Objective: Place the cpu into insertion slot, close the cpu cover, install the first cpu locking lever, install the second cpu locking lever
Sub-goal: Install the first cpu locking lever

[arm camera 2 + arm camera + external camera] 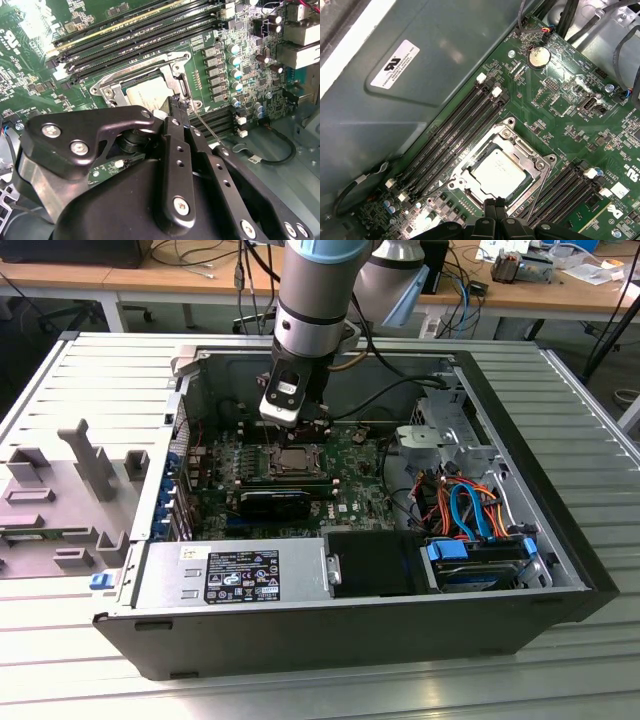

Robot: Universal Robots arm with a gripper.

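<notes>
The silver-topped cpu (497, 172) lies flat in the insertion slot (483, 154) on the green motherboard (560, 100). The silvery cpu cover (520, 145) is folded down around it, its window framing the chip. My gripper (495, 202) is shut, and its black fingertips (178, 103) stand at the edge of the cover (150, 70), beside the cpu (145, 92). A thin metal locking lever (207, 129) runs alongside the fingers, slanting away from the socket. In the exterior view the gripper (300, 438) hangs just above the cpu (297, 459) inside the open computer case.
Long black memory slots (455, 135) flank the socket on both sides. The case wall (420, 100) rises close behind them. A power supply (235, 575), a drive bay with blue and orange cables (470, 515) and a grey fixture (75, 490) surround the board.
</notes>
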